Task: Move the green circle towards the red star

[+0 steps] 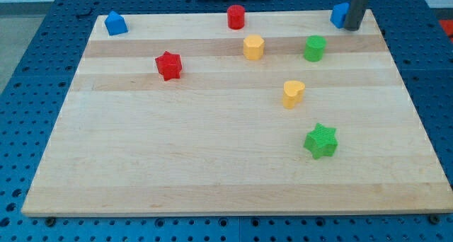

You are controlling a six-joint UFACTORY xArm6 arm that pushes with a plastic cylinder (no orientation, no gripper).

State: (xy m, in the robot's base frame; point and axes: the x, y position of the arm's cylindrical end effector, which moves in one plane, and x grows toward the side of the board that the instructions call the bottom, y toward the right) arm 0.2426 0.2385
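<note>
my tip (352, 27) beside blue block (340, 14)

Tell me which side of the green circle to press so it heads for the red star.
Press the green circle on its right face: the red star lies to the view's left, slightly lower. My tip sits up-right of it, beside a blue block.

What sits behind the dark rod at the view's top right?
A blue block shows beside my tip, on its left. The rod covers the block's right part, so its shape cannot be made out.
</note>
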